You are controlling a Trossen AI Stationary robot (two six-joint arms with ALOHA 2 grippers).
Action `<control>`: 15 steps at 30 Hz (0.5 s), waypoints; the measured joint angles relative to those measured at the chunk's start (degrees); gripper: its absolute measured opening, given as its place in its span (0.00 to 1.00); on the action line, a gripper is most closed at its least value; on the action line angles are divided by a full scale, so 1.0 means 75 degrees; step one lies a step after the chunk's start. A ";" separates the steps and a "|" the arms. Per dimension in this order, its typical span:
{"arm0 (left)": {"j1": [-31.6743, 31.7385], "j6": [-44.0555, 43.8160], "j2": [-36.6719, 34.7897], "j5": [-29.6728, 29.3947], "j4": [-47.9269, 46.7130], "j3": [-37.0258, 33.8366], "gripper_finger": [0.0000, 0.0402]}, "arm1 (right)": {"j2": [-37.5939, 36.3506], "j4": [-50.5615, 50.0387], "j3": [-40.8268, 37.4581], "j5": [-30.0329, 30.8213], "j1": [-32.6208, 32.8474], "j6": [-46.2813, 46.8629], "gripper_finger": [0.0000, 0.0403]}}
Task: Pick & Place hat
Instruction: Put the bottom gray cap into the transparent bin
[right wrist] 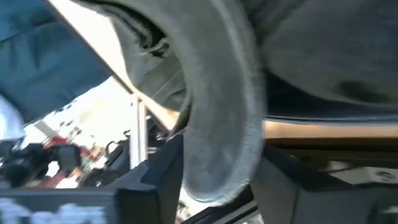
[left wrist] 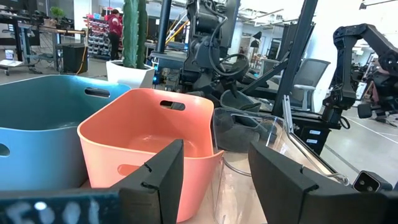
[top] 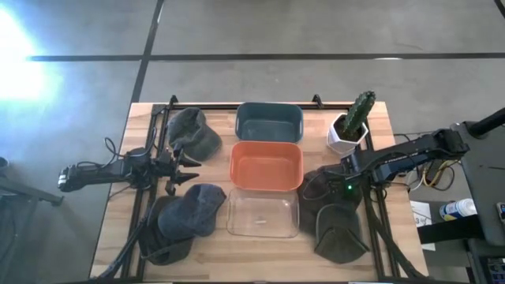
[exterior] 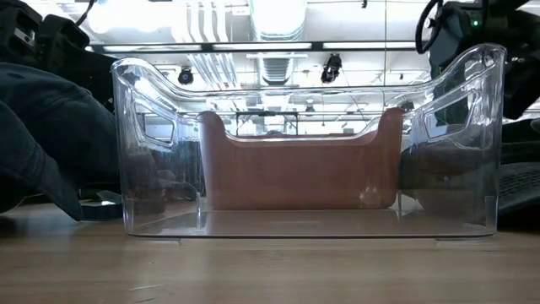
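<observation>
Several caps lie on the table. A grey one (top: 193,132) is at the far left. A blue-grey one (top: 196,209) rests on a darker one (top: 162,241) at the near left. Two dark grey hats (top: 319,193) (top: 341,235) are at the right. My left gripper (top: 183,170) (left wrist: 214,180) is open and hovers left of the orange bin (top: 267,166), holding nothing. My right gripper (top: 341,175) (right wrist: 217,186) is at the far edge of the upper dark hat, closing on its brim. My right gripper has the curved brim (right wrist: 217,124) of the upper dark grey hat between its two fingers (right wrist: 155,180), not yet pinched. It comes in low from the table's right, slanting down. The rest of the hat (top: 316,197) still lies on the table and on the hat below it.
A teal bin (top: 269,122) stands at the far centre and a clear bin (top: 263,213) (exterior: 308,143) at the near centre, with the orange bin between them. A cactus in a white pot (top: 351,126) stands just beyond my right arm. Black frame rails run along both table sides.
</observation>
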 joint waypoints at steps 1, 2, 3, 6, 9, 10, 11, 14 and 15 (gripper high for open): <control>0.0000 0.0000 0.0001 0.0000 -0.0001 0.0000 0.43 | -0.0001 0.0112 -0.0033 -0.0140 -0.0003 -0.0019 0.34; 0.0003 0.0000 0.0001 0.0000 -0.0002 0.0002 0.43 | -0.0009 0.0245 -0.0044 -0.0280 -0.0003 -0.0071 0.31; 0.0001 0.0000 0.0001 -0.0001 0.0000 0.0001 0.43 | -0.0018 0.0356 -0.0031 -0.0380 0.0001 -0.0173 0.27; 0.0003 0.0000 0.0001 0.0000 0.0000 0.0000 0.43 | -0.0075 0.0389 0.0161 -0.0410 0.0032 -0.0508 0.14; 0.0001 0.0000 0.0001 0.0000 -0.0001 0.0001 0.43 | -0.0173 0.0389 0.0369 -0.0428 0.0032 -0.0743 0.04; 0.0000 0.0000 0.0001 0.0000 -0.0002 0.0000 0.43 | -0.0213 0.0388 0.0456 -0.0432 0.0032 -0.0761 0.04; 0.0002 0.0000 0.0001 0.0000 -0.0003 0.0001 0.43 | -0.0256 0.0387 0.0543 -0.0444 0.0032 -0.0766 0.04; 0.0000 0.0000 0.0001 0.0000 0.0000 0.0000 0.43 | -0.0450 0.0360 0.0827 -0.0439 0.0032 -0.0734 0.04; 0.0003 0.0000 0.0001 0.0000 0.0000 0.0003 0.43 | -0.0551 0.0368 0.0946 -0.0437 0.0029 -0.0715 0.04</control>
